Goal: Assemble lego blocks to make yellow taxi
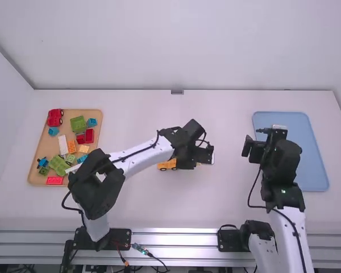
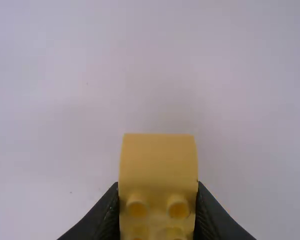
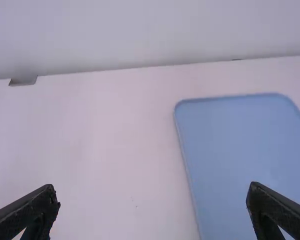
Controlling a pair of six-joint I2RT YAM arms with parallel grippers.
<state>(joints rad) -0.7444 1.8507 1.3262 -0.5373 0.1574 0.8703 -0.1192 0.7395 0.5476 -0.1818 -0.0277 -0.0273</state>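
Observation:
My left gripper point(image 1: 204, 154) is over the middle of the table. In the left wrist view that gripper point(image 2: 158, 200) is shut on a yellow block point(image 2: 158, 160) with a smooth, rounded top part and studs facing the camera. This yellow wheeled piece point(image 1: 167, 165) is held above the table in the left gripper, partly covered by the arm. My right gripper point(image 1: 257, 141) stays near the blue tray's left edge; in the right wrist view this gripper point(image 3: 152, 196) is open, with nothing between its fingers.
A tan tray point(image 1: 33, 165) at the far left holds several loose bricks in red, green, blue, orange and white. The blue tray point(image 1: 311, 153) lies at the right, partly beneath the right arm. A wall point(image 1: 182, 51) rises behind the table.

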